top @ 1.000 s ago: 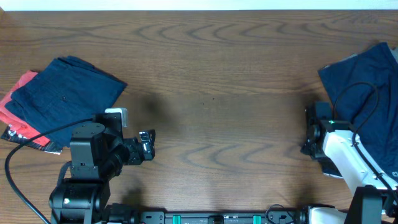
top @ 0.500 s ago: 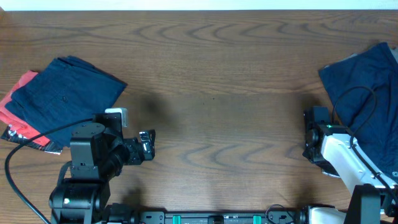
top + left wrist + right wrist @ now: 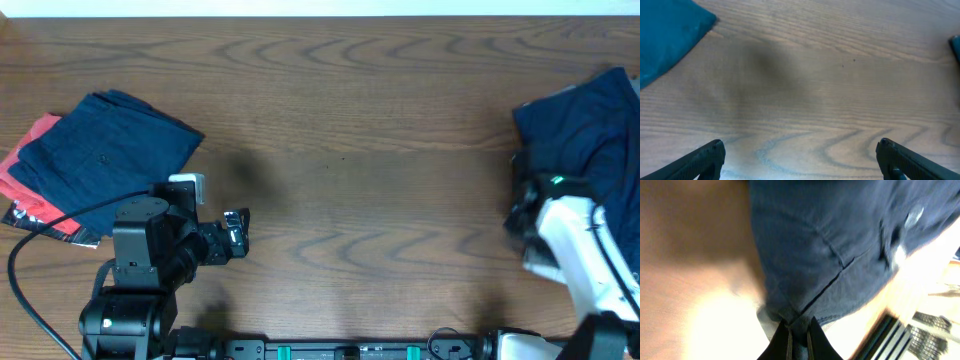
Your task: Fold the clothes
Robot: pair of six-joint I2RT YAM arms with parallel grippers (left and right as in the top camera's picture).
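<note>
Spreading across the view, the wooden table (image 3: 350,90) shows brown wavy grain. At its right edge lies a crumpled navy garment (image 3: 585,130), its hem pinched by the right gripper (image 3: 799,339). At its left edge a folded navy garment (image 3: 105,150) covers a red-orange piece (image 3: 30,140). The left gripper (image 3: 800,155) hangs spread over bare wood.

At the left end of the table (image 3: 340,110) a folded garment (image 3: 105,150) lies on a flat piece (image 3: 28,155), and a loose garment (image 3: 585,125) lies at the right end.
</note>
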